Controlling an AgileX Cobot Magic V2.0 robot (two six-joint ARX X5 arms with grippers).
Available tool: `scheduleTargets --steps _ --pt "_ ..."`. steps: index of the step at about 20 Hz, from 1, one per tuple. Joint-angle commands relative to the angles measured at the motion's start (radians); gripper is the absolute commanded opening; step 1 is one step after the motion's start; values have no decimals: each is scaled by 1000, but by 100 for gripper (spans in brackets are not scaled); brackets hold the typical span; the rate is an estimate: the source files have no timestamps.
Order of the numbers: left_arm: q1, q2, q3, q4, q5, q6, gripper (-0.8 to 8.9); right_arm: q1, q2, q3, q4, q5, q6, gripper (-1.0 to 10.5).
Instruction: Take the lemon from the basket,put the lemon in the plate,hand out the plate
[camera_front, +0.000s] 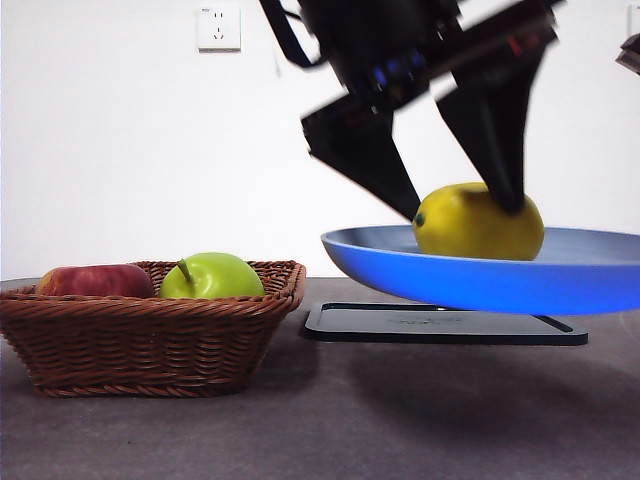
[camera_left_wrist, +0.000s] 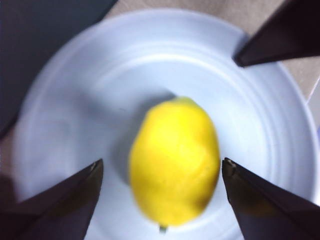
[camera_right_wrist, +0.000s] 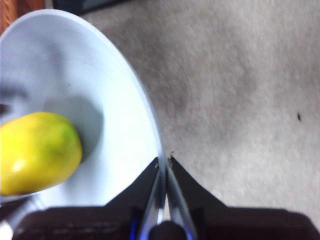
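The yellow lemon (camera_front: 478, 222) lies in the light blue plate (camera_front: 560, 275). The plate hangs level above the table. My left gripper (camera_front: 465, 210) comes down from above. It is open, with one jaw on each side of the lemon (camera_left_wrist: 175, 160) over the plate (camera_left_wrist: 100, 100). My right gripper (camera_right_wrist: 164, 161) is shut on the plate's rim (camera_right_wrist: 145, 105), with the lemon (camera_right_wrist: 37, 150) lying further in. The brown wicker basket (camera_front: 150, 340) stands at the left.
The basket holds a green apple (camera_front: 212, 277) and a red apple (camera_front: 95, 281). A flat black tray (camera_front: 440, 325) lies on the table under the raised plate. A white wall with a socket (camera_front: 219, 27) is behind.
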Motion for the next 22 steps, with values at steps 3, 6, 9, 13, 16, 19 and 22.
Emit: scheduleTargets --steps 3,6,9,13,16,19,22 --pt "37 -151 16 -84 -1 8 412 2 67 39 -11 -9 6 3" --pt "84 -276 16 -156 -4 13 412 0 138 114 -9 -1 1 3" --pt "127 -400 16 -214 -6 13 412 -7 281 253 -8 2 -27 3" --pt "163 -524 16 -277 -6 13 411 -28 525 473 26 29 -33 3" --pt "167 -578 16 -311 -7 12 410 -39 712 632 37 38 -37 3" --pt "167 -589 16 -324 -8 10 410 -39 862 736 63 52 -36 3" --pt "167 -589 16 -328 -8 6 410 -39 954 766 136 49 -36 3"
